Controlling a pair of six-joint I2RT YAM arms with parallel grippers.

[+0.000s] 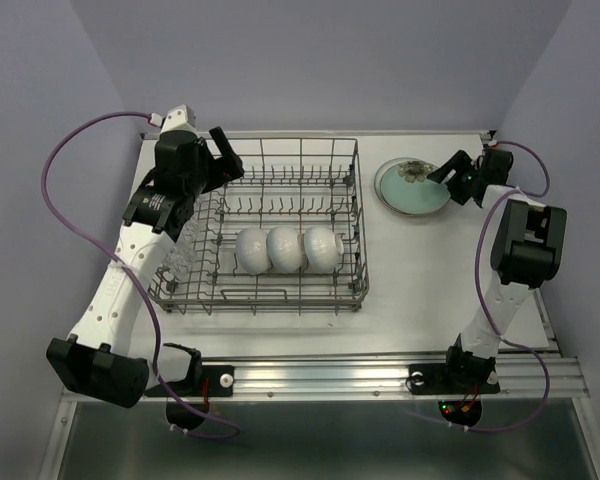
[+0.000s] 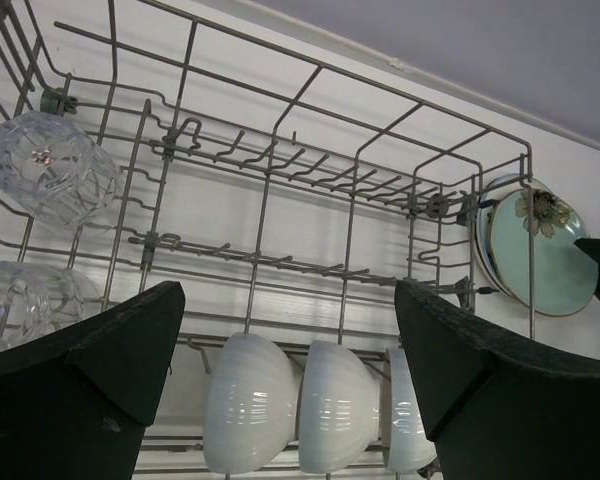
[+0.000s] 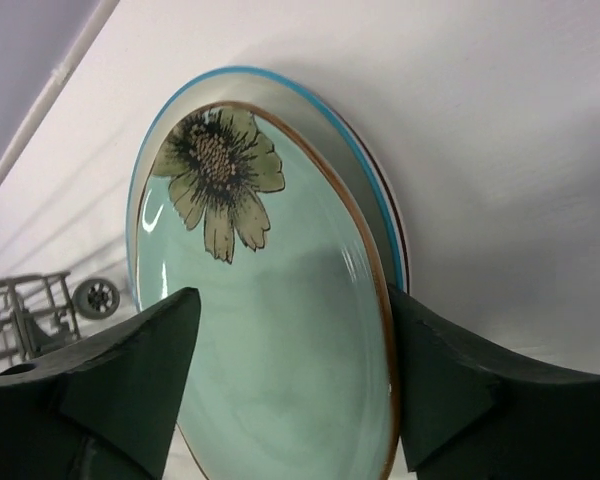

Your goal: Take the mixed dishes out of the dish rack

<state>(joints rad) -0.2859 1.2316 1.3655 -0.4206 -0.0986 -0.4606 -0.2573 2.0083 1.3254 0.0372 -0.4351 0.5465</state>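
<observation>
1. Three white bowls [image 1: 285, 250] sit in a row inside the dish rack [image 1: 359, 230] on the bench [image 1: 430, 290]. Clear glasses [image 1: 180, 255] are at its left side, and stacked green plates [image 1: 412, 190] lie on the bench to its right.
2. Left wrist: the left jaws are spread wide and empty over the rack.
3. Right wrist: the right jaws are wide apart, straddling the top plate [image 3: 280, 350] of the stack.

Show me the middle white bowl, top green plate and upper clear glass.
middle white bowl [image 1: 285, 249], top external view, rounded side
top green plate [image 3: 280, 345], right wrist view, glazed face
upper clear glass [image 2: 48, 168], left wrist view, patterned base
</observation>
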